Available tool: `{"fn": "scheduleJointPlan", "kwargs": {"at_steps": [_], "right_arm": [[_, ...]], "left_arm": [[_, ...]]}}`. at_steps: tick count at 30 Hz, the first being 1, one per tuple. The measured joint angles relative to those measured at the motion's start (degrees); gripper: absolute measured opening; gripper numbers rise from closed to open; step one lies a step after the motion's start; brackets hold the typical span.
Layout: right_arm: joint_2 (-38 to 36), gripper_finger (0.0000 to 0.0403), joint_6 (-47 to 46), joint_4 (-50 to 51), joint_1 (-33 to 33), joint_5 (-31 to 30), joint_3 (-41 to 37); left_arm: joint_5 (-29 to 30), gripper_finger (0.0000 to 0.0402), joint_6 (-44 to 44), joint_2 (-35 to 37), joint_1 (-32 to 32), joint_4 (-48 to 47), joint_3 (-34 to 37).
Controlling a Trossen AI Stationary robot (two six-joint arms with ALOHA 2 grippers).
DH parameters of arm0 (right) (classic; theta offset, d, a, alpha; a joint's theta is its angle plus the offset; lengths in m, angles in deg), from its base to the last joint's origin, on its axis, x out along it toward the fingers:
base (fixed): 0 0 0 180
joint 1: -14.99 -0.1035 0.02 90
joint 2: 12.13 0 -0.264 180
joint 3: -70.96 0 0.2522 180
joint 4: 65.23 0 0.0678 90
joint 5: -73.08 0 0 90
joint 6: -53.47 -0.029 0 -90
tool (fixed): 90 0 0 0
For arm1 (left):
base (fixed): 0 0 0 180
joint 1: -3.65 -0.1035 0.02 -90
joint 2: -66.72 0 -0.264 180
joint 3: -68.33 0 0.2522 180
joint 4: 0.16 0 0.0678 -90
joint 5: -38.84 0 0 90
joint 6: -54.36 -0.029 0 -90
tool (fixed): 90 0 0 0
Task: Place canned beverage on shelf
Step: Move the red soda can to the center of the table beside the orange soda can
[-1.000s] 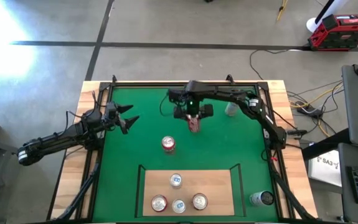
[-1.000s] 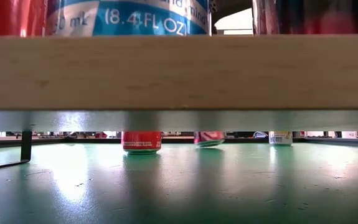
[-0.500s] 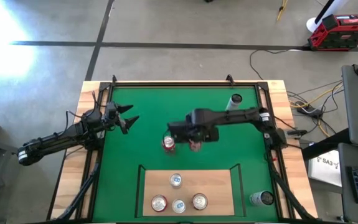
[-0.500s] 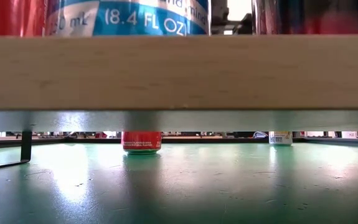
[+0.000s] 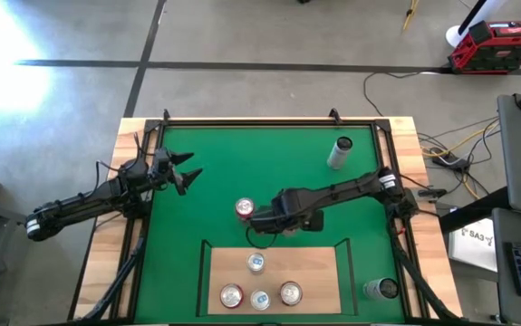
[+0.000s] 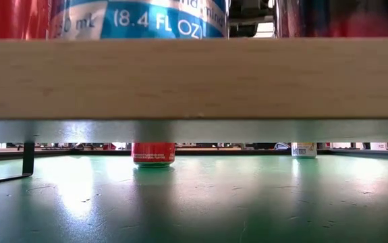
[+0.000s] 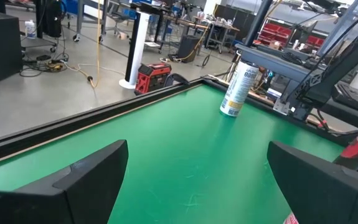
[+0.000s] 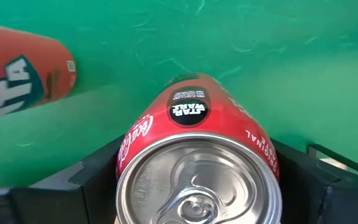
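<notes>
My right gripper (image 5: 276, 220) is shut on a red can (image 8: 197, 155) above the green mat (image 5: 215, 163), just beyond the far edge of the shelf (image 5: 314, 267). In the high view the gripper hides the can. The shelf is a pale wood board with a black rail, and several cans stand on it. An orange-red can (image 5: 245, 209) stands on its base on the mat just left of my right gripper. My left gripper (image 5: 188, 172) is open and empty over the mat's left side. My right gripper pinches the red can between its two fingers (image 8: 98, 171), on opposite sides of the can's wall just below the top rim (image 8: 126, 168). The fingers come from above. The can is lifted clear of the mat, and its lid faces the wrist camera.
A white can (image 5: 340, 152) stands at the mat's far right; it also shows in the left wrist view (image 7: 240, 87). Another can (image 5: 382, 289) sits at the near right, outside the shelf. The shelf's raised black rail (image 5: 207, 249) edges the board.
My right gripper has carried the red can toward the table's near edge, from the mat's far middle to just beyond the shelf's far edge. The can has risen out of the low view's gap under the shelf.
</notes>
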Motion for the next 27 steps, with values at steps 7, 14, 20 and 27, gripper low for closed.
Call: {"fn": "scheduleJointPlan", "kwargs": {"at_steps": [7,14,20,27], "right_arm": [[-0.85,0.0302,2.11,-4.35,0.23,-0.98,-4.80],[-5.76,0.0303,2.64,-11.98,0.18,-0.89,-14.25],[-10.45,0.0303,1.28,-17.56,0.12,-0.50,-22.19],[-10.89,0.0304,0.08,-17.97,0.11,-0.44,-25.24]], "left_arm": [[-0.01,0.0369,-0.01,-0.01,0.01,0.01,0.00],[0.01,0.0369,-0.01,-0.02,-0.02,0.02,0.00],[0.02,0.0369,-0.02,-0.02,0.01,0.00,0.00],[0.00,0.0369,-0.01,-0.07,-0.01,-0.01,0.00]]}}
